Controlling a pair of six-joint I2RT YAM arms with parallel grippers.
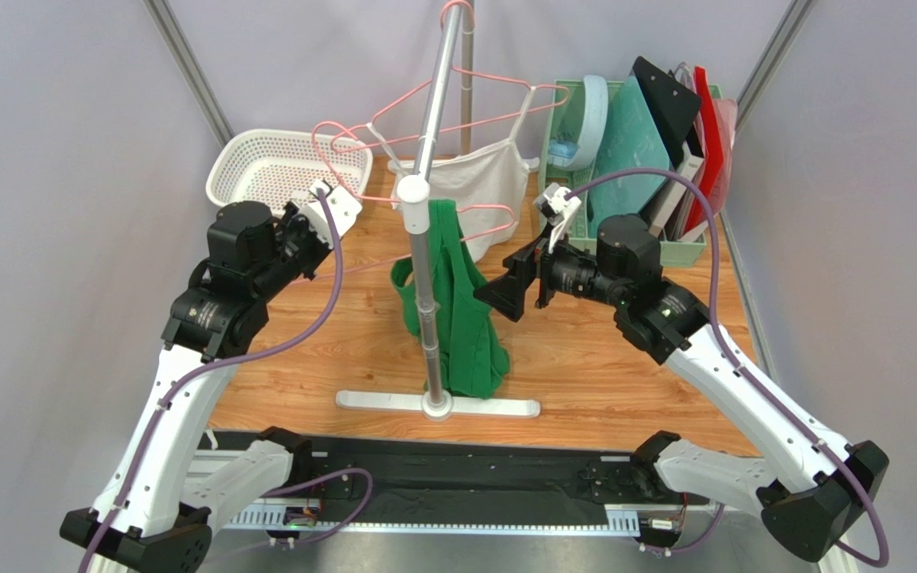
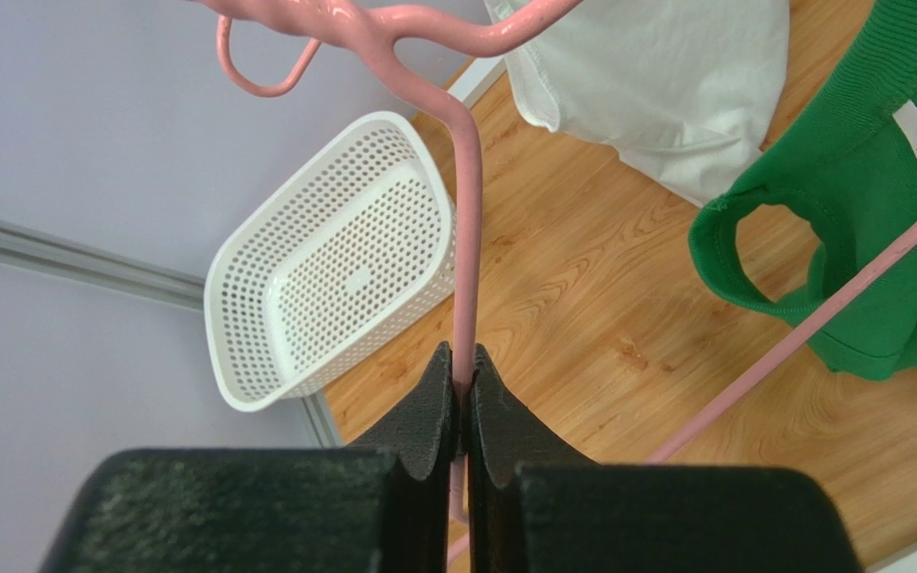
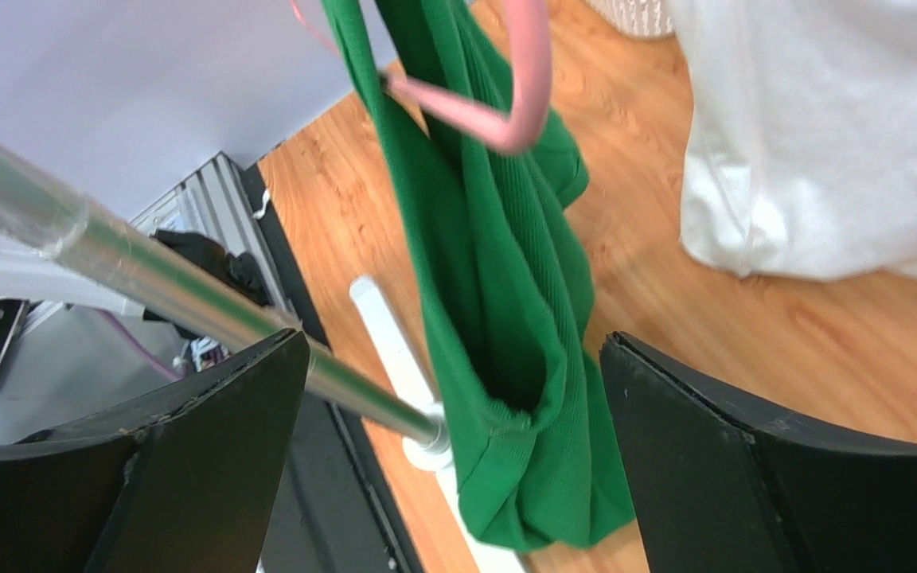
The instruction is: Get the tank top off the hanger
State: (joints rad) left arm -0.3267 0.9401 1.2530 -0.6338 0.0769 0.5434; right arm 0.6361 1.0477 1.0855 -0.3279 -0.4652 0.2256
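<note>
A green tank top (image 1: 461, 305) hangs beside the metal stand pole (image 1: 428, 275), one strap caught on the end of a pink hanger (image 3: 511, 114). My left gripper (image 1: 341, 205) is shut on the pink hanger's thin wire (image 2: 466, 239), seen clamped between the pads at the left gripper's tips (image 2: 461, 358). The green top (image 2: 870, 239) lies to its right. My right gripper (image 1: 506, 293) is open just right of the green top. In the right wrist view the right gripper (image 3: 451, 340) has its jaws wide apart, with the lower part of the green top (image 3: 487, 299) between them, not touching.
A white top (image 1: 481, 179) hangs on a second pink hanger (image 1: 475, 114) behind the pole. A white perforated basket (image 1: 272, 167) stands at the back left. A green organiser with folders (image 1: 655, 131) stands at the back right. The stand's white base (image 1: 439, 404) lies near the front edge.
</note>
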